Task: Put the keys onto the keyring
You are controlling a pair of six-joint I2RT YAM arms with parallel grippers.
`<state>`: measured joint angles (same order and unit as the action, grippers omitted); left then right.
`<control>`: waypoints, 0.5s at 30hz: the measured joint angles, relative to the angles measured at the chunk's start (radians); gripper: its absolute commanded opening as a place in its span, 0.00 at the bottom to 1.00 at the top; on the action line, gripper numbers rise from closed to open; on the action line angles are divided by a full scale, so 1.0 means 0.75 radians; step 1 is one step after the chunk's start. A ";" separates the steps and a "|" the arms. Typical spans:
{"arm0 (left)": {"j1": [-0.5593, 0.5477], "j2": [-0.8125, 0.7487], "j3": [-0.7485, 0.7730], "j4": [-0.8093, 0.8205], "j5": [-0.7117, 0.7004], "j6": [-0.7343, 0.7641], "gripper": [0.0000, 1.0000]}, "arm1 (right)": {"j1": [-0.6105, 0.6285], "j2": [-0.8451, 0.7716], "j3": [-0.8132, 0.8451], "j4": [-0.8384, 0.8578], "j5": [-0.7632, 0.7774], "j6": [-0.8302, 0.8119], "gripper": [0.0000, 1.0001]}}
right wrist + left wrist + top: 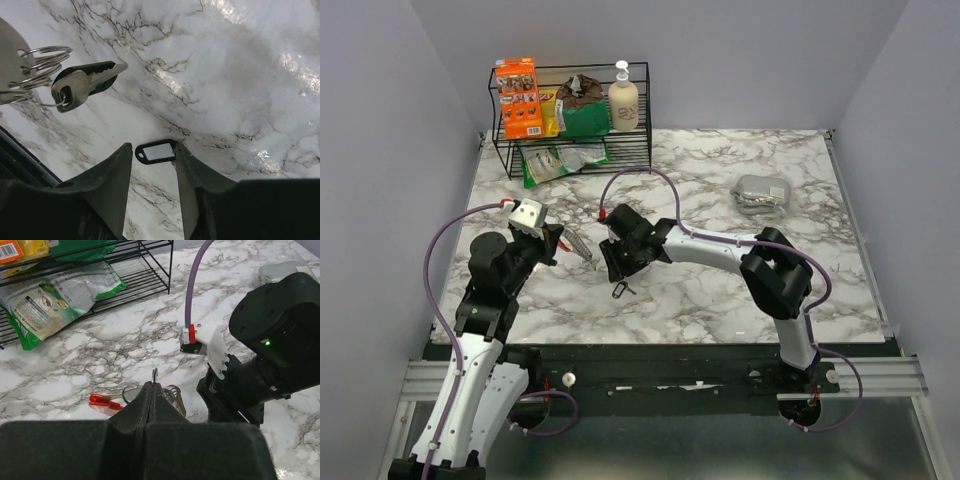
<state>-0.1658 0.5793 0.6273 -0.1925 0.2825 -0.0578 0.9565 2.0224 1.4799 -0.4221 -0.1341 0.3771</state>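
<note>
My left gripper point(552, 245) is shut on a thin metal ring point(155, 375) of the keyring point(576, 244), holding it well above the marble. The keyring's red side point(102, 401) and coiled rings point(175, 395) show below my left fingertips. In the right wrist view a key with a grey head point(85, 85) hangs by a wire loop from stacked metal rings point(42, 60) at the upper left. My right gripper point(153, 147) is open, close to the keyring's right. A small black tag with a white label point(156, 151) lies on the table between its fingertips, against the right one.
A black wire rack point(570, 130) at the back left holds an orange box point(518, 98), a soap bottle point(623, 100) and green packets point(50, 300). A grey pouch point(762, 193) lies at the back right. The two grippers are near each other at the table's middle left.
</note>
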 measured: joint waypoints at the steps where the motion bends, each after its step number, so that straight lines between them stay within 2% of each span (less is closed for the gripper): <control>1: 0.000 -0.003 0.000 0.000 -0.002 0.002 0.00 | 0.005 0.010 0.008 -0.016 0.008 0.000 0.46; 10: 0.000 -0.014 0.000 -0.001 -0.004 0.003 0.00 | 0.024 0.031 0.025 -0.093 0.087 0.010 0.44; 15: 0.000 -0.022 0.000 -0.001 -0.004 0.004 0.00 | 0.026 0.054 0.025 -0.100 0.095 0.012 0.33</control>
<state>-0.1658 0.5625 0.6273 -0.1932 0.2798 -0.0551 0.9764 2.0632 1.4990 -0.4969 -0.0631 0.3859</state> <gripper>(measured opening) 0.008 0.383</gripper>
